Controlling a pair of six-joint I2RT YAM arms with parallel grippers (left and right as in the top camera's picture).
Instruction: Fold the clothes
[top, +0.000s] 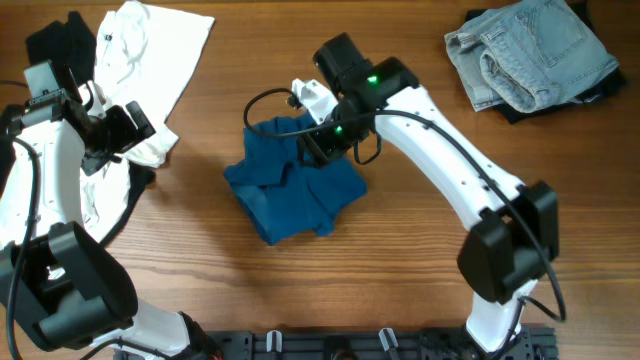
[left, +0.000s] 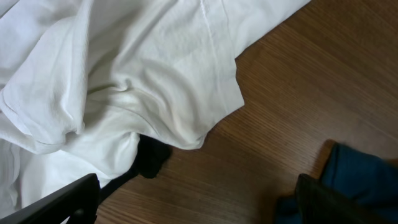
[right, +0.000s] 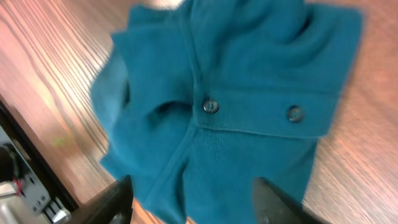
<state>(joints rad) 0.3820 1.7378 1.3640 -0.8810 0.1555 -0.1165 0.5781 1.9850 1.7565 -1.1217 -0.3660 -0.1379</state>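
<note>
The right pincer is about half open, nothing pinched in it. Its two dark fingers enter the right wrist view from the lower edge, which cuts off all but their tips. The clothes, a deep-blue garment, lies directly under it and fills the gap between the fingers. I cannot tell whether the fingers touch the cloth or hang just above it. This view is blurred, though a placket with two small dark buttons can be made out running across the fabric.

From overhead, the garment sits bunched into a rough square near the middle of the worktop. The pincer is over its upper right part, where the arm and a loop of cable hide the edge.

The left pincer is spread and holds nothing. It is well to the left of the garment, over the near edge of a crumpled white T-shirt. A scrap of black cloth pokes out from under that shirt. In the left wrist view only a corner of the blue garment shows, at the lower right, partly behind a finger and cut by the frame.

Pale-blue jeans lie heaped at the far right corner, well apart from both pincers.
</note>
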